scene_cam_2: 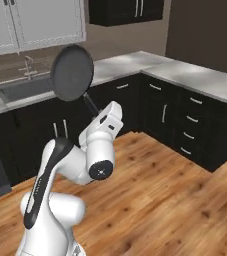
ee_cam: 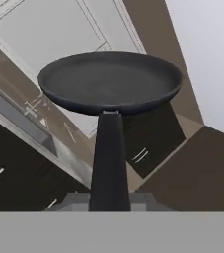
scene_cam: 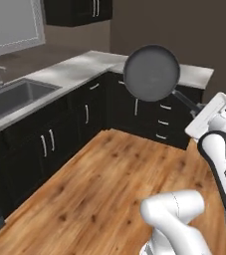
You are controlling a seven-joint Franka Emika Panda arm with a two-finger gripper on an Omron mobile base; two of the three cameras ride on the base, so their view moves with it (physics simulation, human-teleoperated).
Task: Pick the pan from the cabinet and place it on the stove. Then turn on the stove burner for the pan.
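In the left base view, the sink (scene_cam: 15, 97) sat at the worktop's (scene_cam: 79, 67) left end. The pan (scene_cam: 151, 72) hung in mid-air before the worktop's corner, tilted, above the wooden floor (scene_cam: 99, 184). The gripper (scene_cam: 200, 106) was clamped on the end of the pan's handle.

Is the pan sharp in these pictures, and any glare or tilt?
Left base view: pan crisp, flat matte, no glare. Right base view: soft light patches on the countertop. Hand view: the scene is rolled, window slanted; the claw's grip shows clearly.
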